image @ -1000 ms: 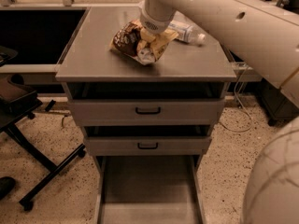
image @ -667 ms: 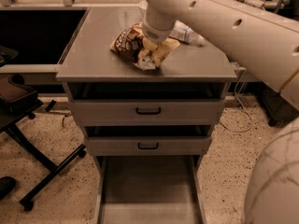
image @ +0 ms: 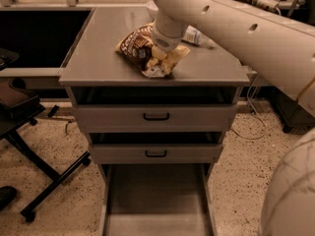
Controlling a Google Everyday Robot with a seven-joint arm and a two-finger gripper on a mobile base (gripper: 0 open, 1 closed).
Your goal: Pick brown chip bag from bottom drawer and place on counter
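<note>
The brown chip bag (image: 137, 45) lies on the counter (image: 98, 53), dark brown with white lettering and a crumpled pale yellow end toward the front edge. My gripper (image: 156, 58) is at the bag's yellow end, right on top of it, with the white wrist and arm reaching in from the upper right. The bottom drawer (image: 155, 200) is pulled out below, and its grey floor is bare.
A clear plastic bottle (image: 197, 35) lies on the counter behind my wrist. Two shallower drawers with black handles (image: 156, 116) are above the bottom drawer. A black chair base (image: 44, 181) stands on the floor at left. A dark recessed surface (image: 39, 33) adjoins the counter's left.
My arm has shifted slightly over the counter with the bag; the bag now rests lower on the counter surface near the front edge.
</note>
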